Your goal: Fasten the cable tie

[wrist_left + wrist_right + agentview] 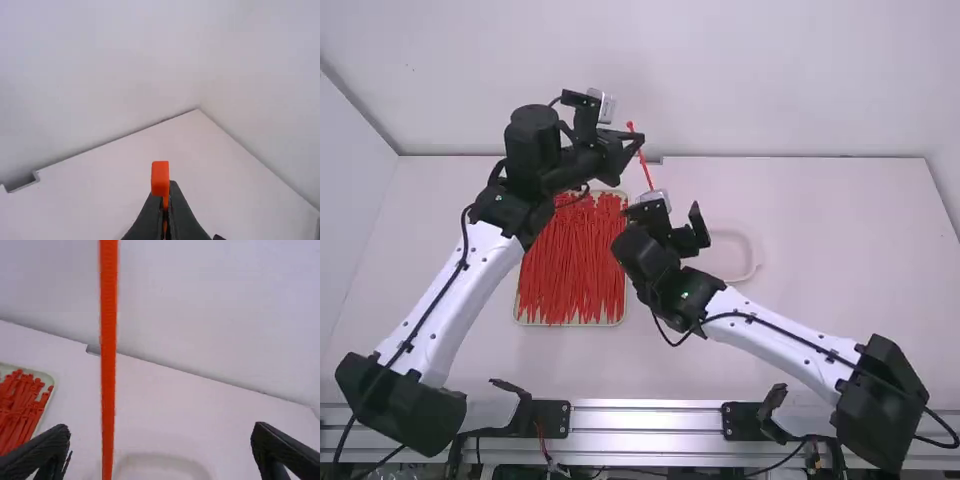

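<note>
A tray point(570, 322) heaped with spare red ties point(570, 260) sits nearest, left of centre on the white table point(840, 230). Just beyond it, the right gripper point(678, 228) holds its fingers spread wide, touching nothing. Farther back, the raised left gripper point(164, 199) is clamped on a single red cable tie point(642, 165) just behind its head, with the strap slanting down toward the right gripper.

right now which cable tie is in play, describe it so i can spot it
Find the tray of red ties on the white table. Above its far edge, the left claw pinches one cable tie, the only one lifted off the pile.
</note>
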